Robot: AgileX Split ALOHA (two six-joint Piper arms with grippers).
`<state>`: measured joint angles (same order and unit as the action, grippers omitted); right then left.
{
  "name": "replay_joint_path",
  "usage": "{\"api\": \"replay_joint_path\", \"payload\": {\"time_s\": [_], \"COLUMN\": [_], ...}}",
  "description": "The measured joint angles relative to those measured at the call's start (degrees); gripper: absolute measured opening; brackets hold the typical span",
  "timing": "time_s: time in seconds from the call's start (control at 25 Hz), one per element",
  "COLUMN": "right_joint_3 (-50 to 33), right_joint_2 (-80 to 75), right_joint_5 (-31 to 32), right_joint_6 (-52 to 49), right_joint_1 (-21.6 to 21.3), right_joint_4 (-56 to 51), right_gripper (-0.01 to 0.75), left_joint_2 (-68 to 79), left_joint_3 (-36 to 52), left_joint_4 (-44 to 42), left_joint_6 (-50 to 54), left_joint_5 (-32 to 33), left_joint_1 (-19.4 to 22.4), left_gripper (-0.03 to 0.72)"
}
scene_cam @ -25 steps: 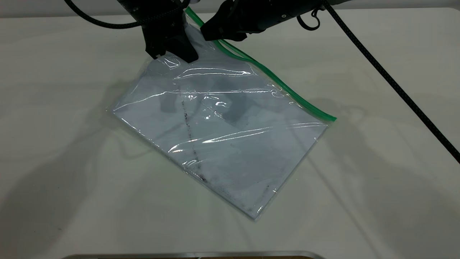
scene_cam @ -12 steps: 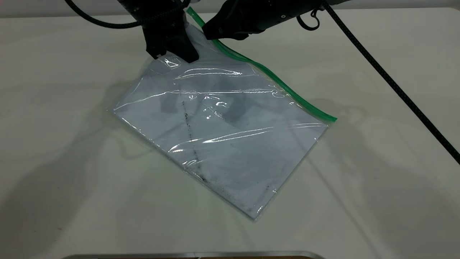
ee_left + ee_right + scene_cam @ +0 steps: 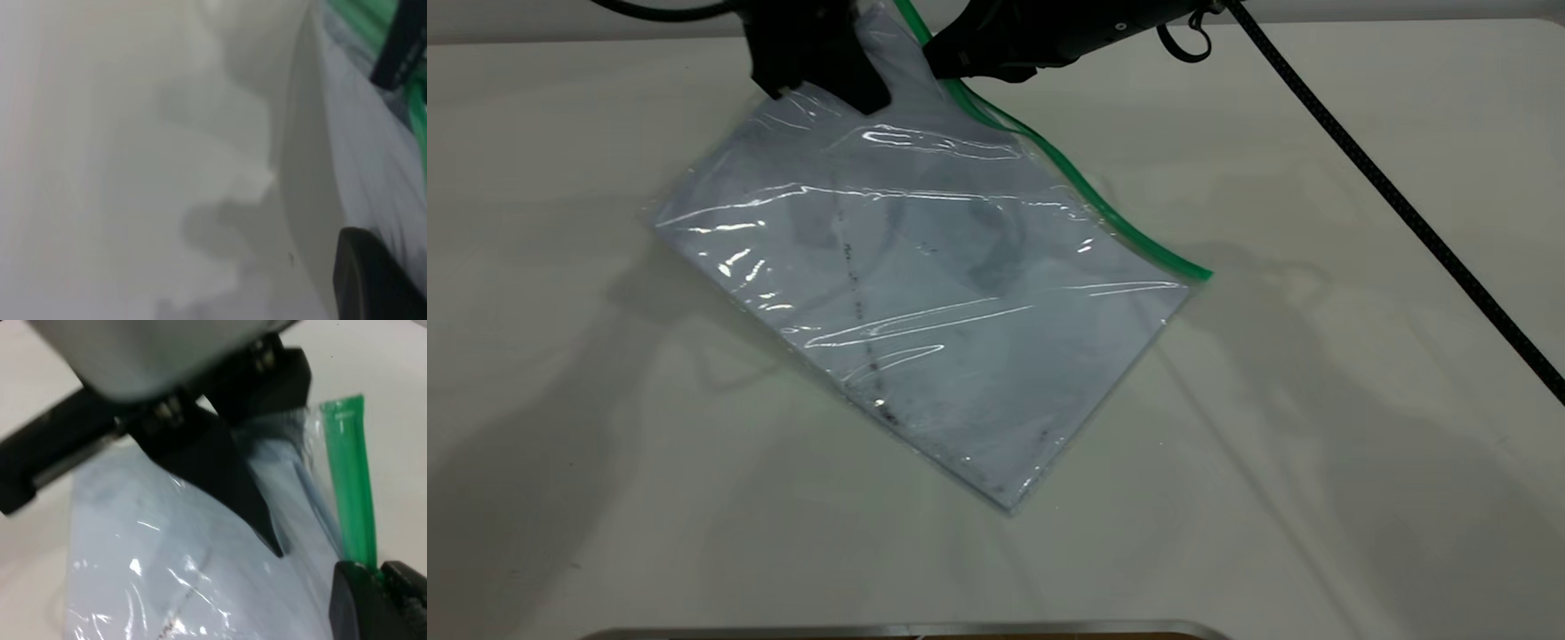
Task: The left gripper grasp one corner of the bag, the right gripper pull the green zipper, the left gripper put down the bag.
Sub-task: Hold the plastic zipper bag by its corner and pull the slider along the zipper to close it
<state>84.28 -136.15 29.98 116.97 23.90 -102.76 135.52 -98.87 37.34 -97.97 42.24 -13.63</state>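
Bag (image 3: 925, 293): top corner clamped between the left gripper (image 3: 818, 76) jaws, that corner lifted, far lower corner resting on the white table (image 3: 1316, 444). Right gripper (image 3: 951, 64) jaws pinched shut on the green zipper (image 3: 1103, 209) near its upper end, just beside the left gripper; right wrist view shows the green strip running straight into the closed tips. White paper (image 3: 960, 356) with 1 dark diagonal streak sits inside. Right arm's braided cable (image 3: 1405, 213) crosses the table.
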Motion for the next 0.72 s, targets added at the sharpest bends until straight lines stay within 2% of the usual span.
{"api": "replay_joint_path", "payload": {"time_s": [0.72], "right_joint_3": [0.47], "right_joint_2": [-1.97], "right_joint_5": [-6.37], "right_joint_6": [1.35], "right_joint_1": [0.17], "right_joint_4": [-0.54], "right_gripper": [0.034], "left_joint_2": [-3.80], "left_joint_3": [0.18], "left_joint_4": [10.43], "left_joint_6": [-8.51], "left_joint_5": [6.74], "left_joint_1": [7.76], "left_gripper": [0.053]}}
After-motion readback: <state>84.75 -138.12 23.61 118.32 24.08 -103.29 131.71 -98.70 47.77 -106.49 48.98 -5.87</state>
